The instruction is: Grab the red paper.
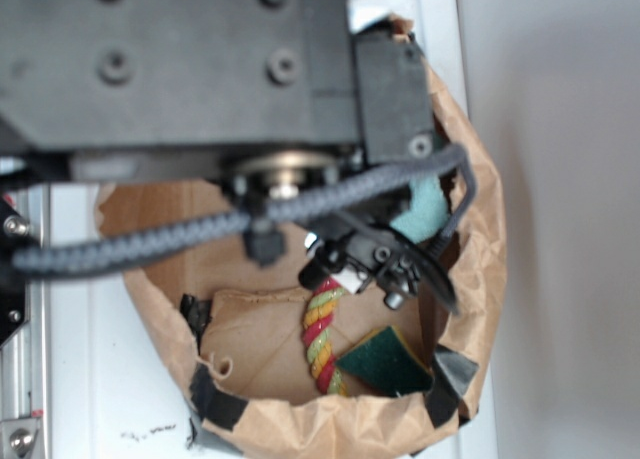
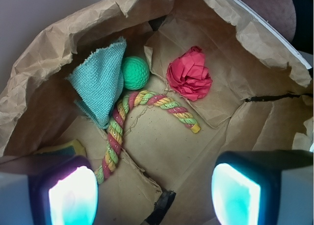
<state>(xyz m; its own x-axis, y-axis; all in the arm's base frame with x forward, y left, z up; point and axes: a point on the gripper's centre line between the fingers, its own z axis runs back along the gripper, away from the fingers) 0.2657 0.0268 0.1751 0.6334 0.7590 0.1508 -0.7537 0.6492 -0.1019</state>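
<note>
The red paper (image 2: 190, 75), a crumpled bright red wad with pleats, lies on the floor of a brown paper bag (image 2: 235, 63), at the upper right in the wrist view. My gripper (image 2: 154, 198) hangs open above the bag floor, well short of the wad, its two glowing pads (image 2: 72, 198) far apart with nothing between them. In the exterior view the gripper (image 1: 365, 269) is inside the bag under the arm, and the red paper is hidden there.
A green ball (image 2: 135, 72), a teal cloth (image 2: 100, 83) and a red-yellow-green twisted rope (image 2: 117, 129) lie left of the wad. A green and yellow sponge (image 1: 385, 364) sits near the bag wall. The bag's crumpled walls (image 1: 480, 249) rise all around.
</note>
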